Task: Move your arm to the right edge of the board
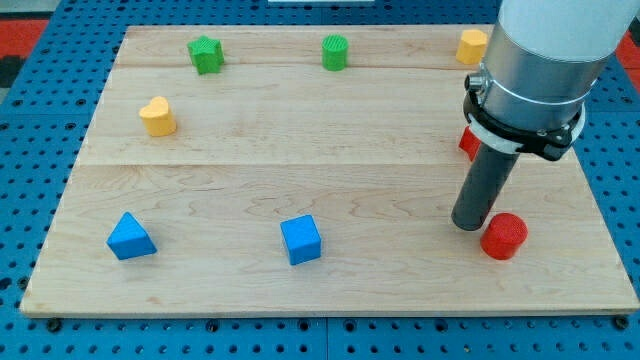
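My tip [468, 224] rests on the desk [400, 290] toward the view's right, with the right edge of the board [603, 200] lying further to the view's right, near but not reached. The red cylinder [503, 236] sits just beside the tip on that side, in the path. That edge is pale wood, running slantwise top to bottom. There are no fingers to open or close, only the rod

my tip [468, 226] sits low on the wooden board [300, 150] toward the view's right, rod upright, w/ board's right edge still further to the view's right.
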Available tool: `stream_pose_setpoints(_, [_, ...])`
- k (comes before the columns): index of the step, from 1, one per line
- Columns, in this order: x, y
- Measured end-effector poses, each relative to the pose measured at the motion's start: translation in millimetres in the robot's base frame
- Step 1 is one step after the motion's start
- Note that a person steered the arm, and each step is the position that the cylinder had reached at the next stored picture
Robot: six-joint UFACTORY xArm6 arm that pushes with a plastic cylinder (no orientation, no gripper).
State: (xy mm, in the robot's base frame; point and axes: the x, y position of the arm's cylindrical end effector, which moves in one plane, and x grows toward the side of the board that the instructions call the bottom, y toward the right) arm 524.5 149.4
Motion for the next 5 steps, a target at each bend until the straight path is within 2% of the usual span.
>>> stream_pose_setpoints(4, [-6.0,-0.5])
stream_pose_setpoints(5, [-21.5,0.2])
